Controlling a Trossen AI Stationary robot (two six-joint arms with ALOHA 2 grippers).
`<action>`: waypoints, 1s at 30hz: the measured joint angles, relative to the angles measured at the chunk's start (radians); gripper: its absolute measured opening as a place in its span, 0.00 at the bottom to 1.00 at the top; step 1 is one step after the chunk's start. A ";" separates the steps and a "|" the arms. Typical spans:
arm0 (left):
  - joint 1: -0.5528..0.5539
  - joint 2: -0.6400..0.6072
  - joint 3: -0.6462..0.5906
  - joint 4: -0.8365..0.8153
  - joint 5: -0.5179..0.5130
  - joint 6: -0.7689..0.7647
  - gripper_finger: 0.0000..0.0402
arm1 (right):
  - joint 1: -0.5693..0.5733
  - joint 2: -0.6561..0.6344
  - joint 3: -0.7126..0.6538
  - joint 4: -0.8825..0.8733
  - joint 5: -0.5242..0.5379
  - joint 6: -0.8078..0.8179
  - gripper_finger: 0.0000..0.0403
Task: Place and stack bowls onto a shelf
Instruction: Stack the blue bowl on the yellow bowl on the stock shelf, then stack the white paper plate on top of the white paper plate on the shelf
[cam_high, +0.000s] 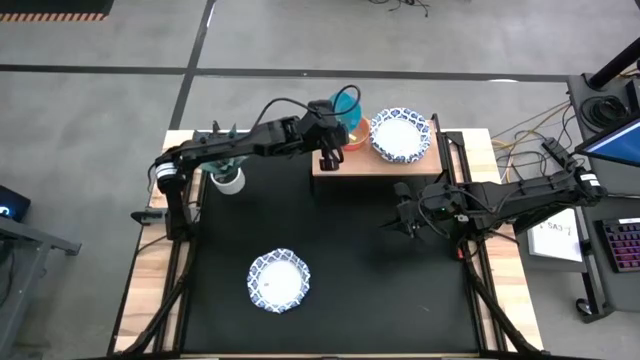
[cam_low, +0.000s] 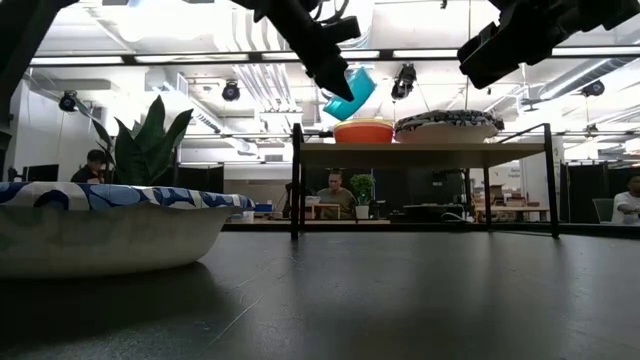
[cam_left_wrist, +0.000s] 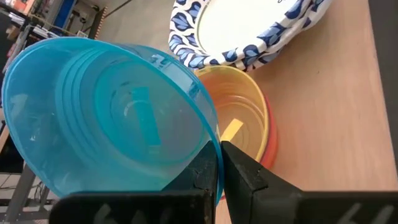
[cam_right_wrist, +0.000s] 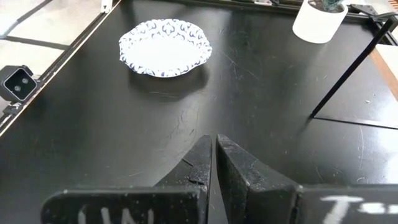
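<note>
My left gripper (cam_high: 335, 135) is shut on a teal bowl (cam_left_wrist: 106, 112), tilted above the left end of the light-wood shelf (cam_high: 352, 162). Below it, a yellow-green bowl (cam_left_wrist: 239, 121) sits nested in a red bowl (cam_left_wrist: 271, 144) on the shelf. A stack of white bowls with blue rims (cam_high: 401, 136) rests on the shelf's right half. Another white, blue-rimmed bowl (cam_high: 279, 280) sits on the black table near its front. My right gripper (cam_high: 400, 215) is shut and empty over the table at the right. My left gripper pinches the teal bowl's rim (cam_left_wrist: 211, 146) between its two fingers, one finger inside the bowl and one outside. The bowl is lifted clear and tipped steeply onto its side, above the yellow-green bowl (cam_low: 350, 92).
A white pot with a green spiky plant (cam_high: 227, 176) stands at the table's far left, beside the left arm. The shelf's thin dark legs (cam_low: 296, 180) stand on the table. People sit in the room beyond the table (cam_low: 333, 192).
</note>
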 joint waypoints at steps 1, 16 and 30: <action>0.001 0.000 0.000 0.000 0.000 0.000 0.00 | 0.000 0.000 0.000 0.000 0.000 -0.001 0.03; 0.013 0.002 0.000 0.009 0.019 0.000 0.10 | 0.000 0.000 0.000 0.001 0.000 -0.002 0.03; -0.003 -0.002 0.000 0.016 0.019 -0.042 0.19 | 0.000 0.000 0.000 0.000 0.001 -0.002 0.03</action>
